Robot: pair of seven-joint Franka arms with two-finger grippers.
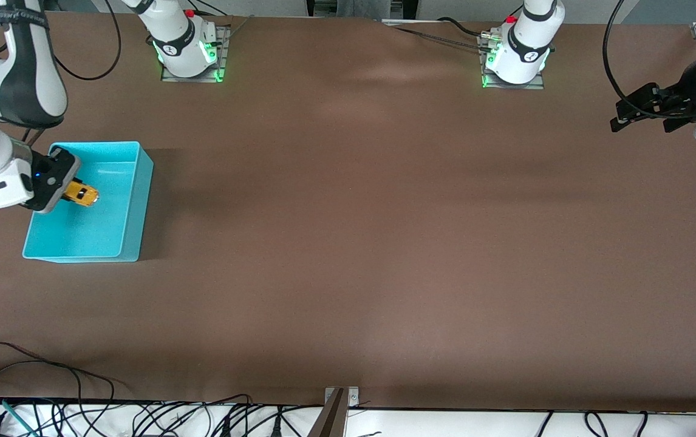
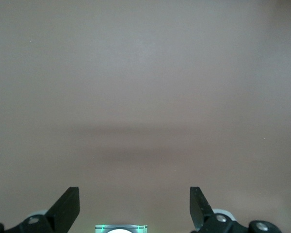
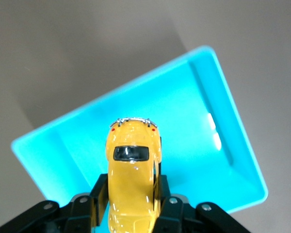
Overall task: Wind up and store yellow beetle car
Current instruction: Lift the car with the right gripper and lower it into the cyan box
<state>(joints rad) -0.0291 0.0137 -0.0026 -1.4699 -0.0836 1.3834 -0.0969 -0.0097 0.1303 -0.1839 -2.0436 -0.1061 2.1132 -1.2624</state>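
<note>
The yellow beetle car point(image 1: 82, 194) is held in my right gripper point(image 1: 71, 189), which is shut on its sides and hangs over the inside of the turquoise bin point(image 1: 132, 200). In the right wrist view the car point(image 3: 132, 165) points toward the bin's floor, with the black fingers point(image 3: 99, 191) pressed on both flanks and the bin point(image 3: 233, 145) below it. My left gripper point(image 1: 642, 115) is open and empty, up above the table at the left arm's end; in the left wrist view its fingertips point(image 2: 68, 204) stand wide apart over bare brown table.
The brown table point(image 1: 372, 243) spreads wide between the bin and the left arm's end. Cables point(image 1: 141, 419) lie along the edge nearest the front camera. The two arm bases point(image 1: 187, 48) stand at the edge farthest from that camera.
</note>
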